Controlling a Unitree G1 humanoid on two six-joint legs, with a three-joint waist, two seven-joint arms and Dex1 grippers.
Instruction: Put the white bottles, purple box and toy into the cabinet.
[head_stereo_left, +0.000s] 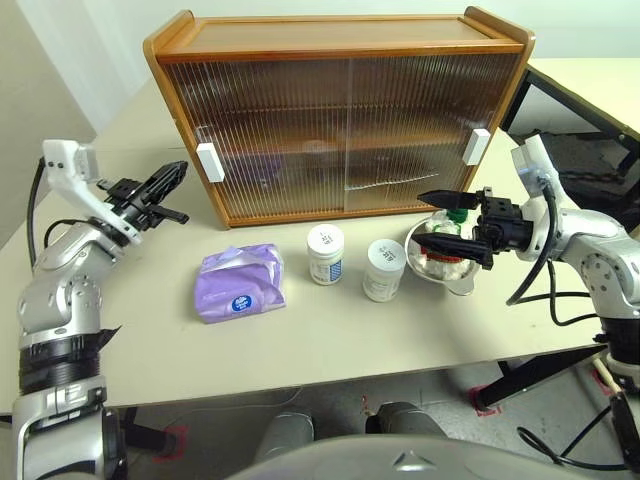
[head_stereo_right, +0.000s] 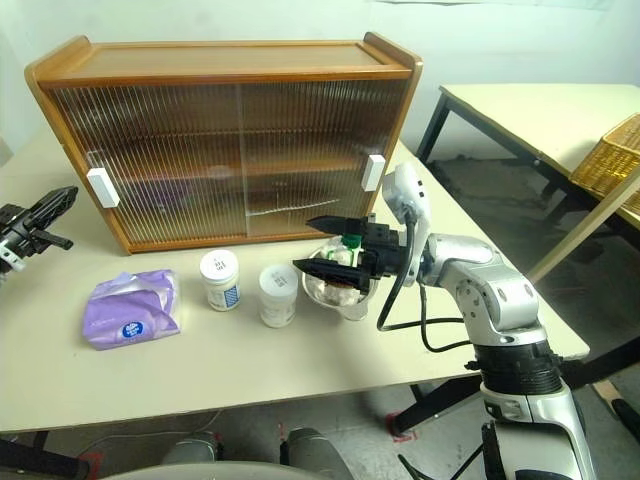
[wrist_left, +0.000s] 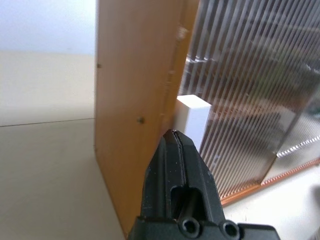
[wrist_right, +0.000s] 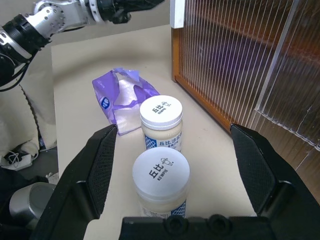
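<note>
Left eye view: we've got our left gripper (head_stereo_left: 172, 177) pinched together near the cabinet (head_stereo_left: 340, 115), right gripper (head_stereo_left: 443, 222) spread wide over the toy (head_stereo_left: 447, 252); white bottles (head_stereo_left: 325, 253) and purple box (head_stereo_left: 240, 282) on the table (head_stereo_left: 150, 340).

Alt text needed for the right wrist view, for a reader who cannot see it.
The open right gripper frames two white bottles standing on a beige table, one behind the other. Beyond them lies the purple box, with the cabinet and its ribbed doors alongside, and the left gripper farther off.
</note>
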